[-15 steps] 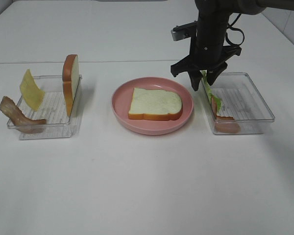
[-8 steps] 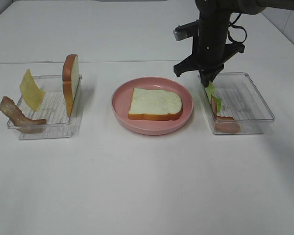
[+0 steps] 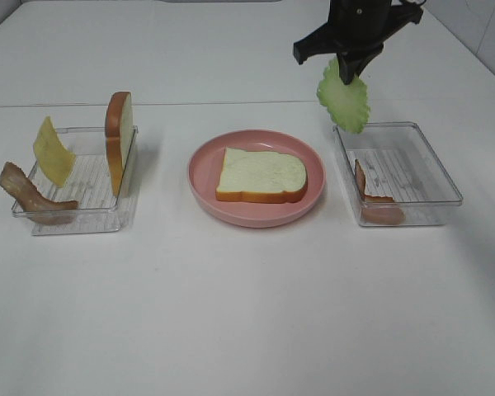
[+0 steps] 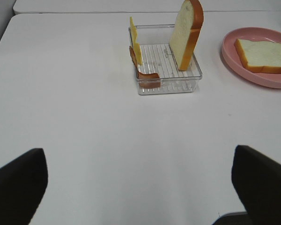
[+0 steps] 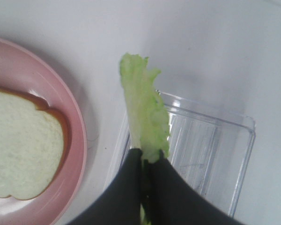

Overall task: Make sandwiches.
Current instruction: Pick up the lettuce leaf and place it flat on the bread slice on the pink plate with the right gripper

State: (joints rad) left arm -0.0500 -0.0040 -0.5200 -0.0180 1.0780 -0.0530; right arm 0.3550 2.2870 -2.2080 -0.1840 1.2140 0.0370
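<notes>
Two clear trays flank the pink plate (image 3: 200,177) on the white counter (image 3: 247,313): the left tray (image 3: 82,221) and the right tray (image 3: 445,177). One bread slice (image 3: 261,174) lies flat on the plate, its top face bare. That slice is my target. It lies toward the counter's middle from my right claw (image 3: 347,73) and well below it, so I judge the move goes sideways past the tray wall, then down. The lettuce leaf (image 3: 344,101) hangs clear above the right tray's plate-side edge, long axis near vertical, and will need laying flat. My right claw is clamped tight on the leaf's upper end. My left claw (image 4: 138,154) stands wide apart, holding nothing, back from the left tray, so the right arm is nearer.
</notes>
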